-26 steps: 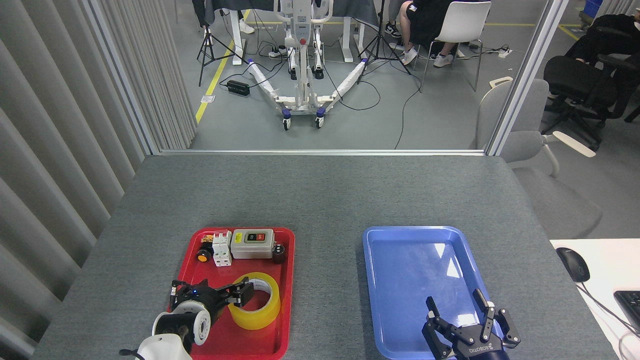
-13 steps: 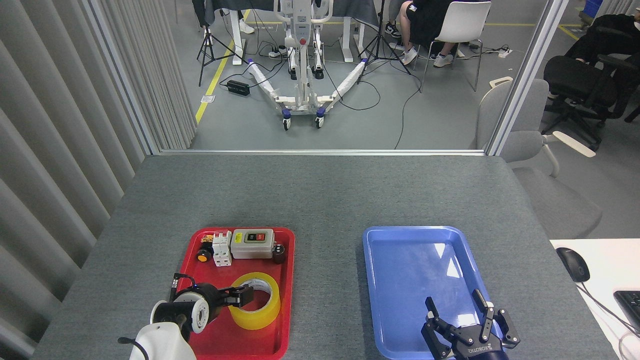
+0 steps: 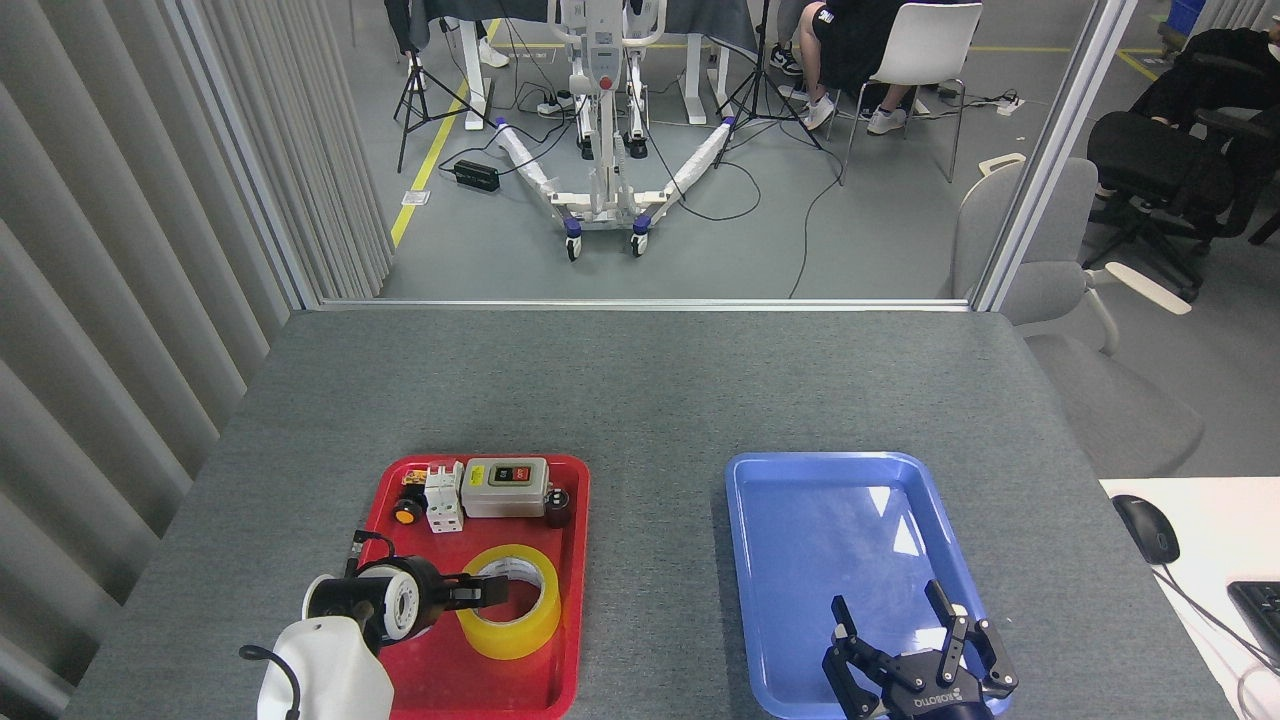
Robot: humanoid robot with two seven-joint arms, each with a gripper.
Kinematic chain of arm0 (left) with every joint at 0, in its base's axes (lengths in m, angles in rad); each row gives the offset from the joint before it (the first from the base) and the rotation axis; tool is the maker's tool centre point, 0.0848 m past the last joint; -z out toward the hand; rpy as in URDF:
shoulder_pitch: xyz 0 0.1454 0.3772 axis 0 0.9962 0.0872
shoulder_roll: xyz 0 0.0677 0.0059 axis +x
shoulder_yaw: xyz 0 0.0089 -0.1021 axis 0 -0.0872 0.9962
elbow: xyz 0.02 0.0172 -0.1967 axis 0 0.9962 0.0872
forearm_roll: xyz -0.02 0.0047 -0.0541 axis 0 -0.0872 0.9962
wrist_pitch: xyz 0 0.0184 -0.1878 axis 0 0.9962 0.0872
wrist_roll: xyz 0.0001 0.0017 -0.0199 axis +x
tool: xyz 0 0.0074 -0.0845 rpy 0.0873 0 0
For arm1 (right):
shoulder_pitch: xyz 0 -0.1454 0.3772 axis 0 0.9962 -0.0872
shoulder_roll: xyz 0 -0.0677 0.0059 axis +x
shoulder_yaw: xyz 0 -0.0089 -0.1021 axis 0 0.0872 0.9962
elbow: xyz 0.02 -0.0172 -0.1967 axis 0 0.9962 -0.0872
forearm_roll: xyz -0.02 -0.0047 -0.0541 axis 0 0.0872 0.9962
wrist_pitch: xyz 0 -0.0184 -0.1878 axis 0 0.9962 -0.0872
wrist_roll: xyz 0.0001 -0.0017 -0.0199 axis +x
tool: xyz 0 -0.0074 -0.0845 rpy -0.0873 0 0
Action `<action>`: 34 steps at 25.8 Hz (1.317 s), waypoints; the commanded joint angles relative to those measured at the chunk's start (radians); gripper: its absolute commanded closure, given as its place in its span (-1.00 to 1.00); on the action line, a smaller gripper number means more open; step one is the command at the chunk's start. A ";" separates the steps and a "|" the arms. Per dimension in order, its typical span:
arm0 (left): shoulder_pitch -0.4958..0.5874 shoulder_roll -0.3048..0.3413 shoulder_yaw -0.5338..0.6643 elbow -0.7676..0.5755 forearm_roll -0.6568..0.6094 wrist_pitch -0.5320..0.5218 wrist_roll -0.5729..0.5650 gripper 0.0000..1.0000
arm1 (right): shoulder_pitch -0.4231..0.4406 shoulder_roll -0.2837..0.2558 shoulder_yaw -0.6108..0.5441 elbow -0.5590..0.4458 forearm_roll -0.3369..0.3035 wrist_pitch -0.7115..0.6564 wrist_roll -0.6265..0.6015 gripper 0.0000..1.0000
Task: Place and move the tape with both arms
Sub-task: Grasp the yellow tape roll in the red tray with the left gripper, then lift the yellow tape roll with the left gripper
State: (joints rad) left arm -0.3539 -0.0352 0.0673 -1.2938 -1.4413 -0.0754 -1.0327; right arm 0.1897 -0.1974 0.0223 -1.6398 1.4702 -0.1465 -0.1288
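Observation:
The tape (image 3: 520,612), a wide yellow roll with a white core, lies flat in the near half of the red tray (image 3: 574,640). My left gripper (image 3: 482,592) comes in from the lower left. Its dark fingers reach across the roll's left wall toward the core. They are seen edge-on, so I cannot tell whether they grip the wall. My right gripper (image 3: 905,618) hovers over the near end of the blue tray (image 3: 800,520). It points away from me with its fingers spread open and nothing between them.
At the red tray's far end sit a grey switch box (image 3: 505,487), white breakers (image 3: 443,497), an orange push button (image 3: 406,512) and a small dark cylinder (image 3: 557,505). A mouse (image 3: 1146,528) and keyboard (image 3: 1262,608) lie on the white desk at right.
My left wrist has rolled and moved slightly toward the far side, its fingers now looking narrower at the tape's left wall. My right gripper has shifted left and a little nearer. The tape has not moved.

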 commanded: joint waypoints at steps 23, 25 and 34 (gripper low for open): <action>-0.071 -0.002 -0.047 0.163 -0.082 -0.004 0.005 -0.91 | -0.003 0.003 -0.001 -0.002 0.010 -0.001 -0.002 -0.99; -0.073 -0.002 -0.047 0.163 -0.082 -0.006 0.008 -0.84 | -0.003 0.003 -0.001 -0.002 0.010 -0.001 -0.002 -0.99; -0.073 0.001 -0.047 0.162 -0.085 -0.034 0.014 0.31 | -0.006 0.001 -0.001 -0.002 0.009 -0.002 -0.002 -0.99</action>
State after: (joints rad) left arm -0.4264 -0.0363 0.0198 -1.1314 -1.5265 -0.0962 -1.0183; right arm 0.1842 -0.1953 0.0218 -1.6414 1.4790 -0.1482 -0.1307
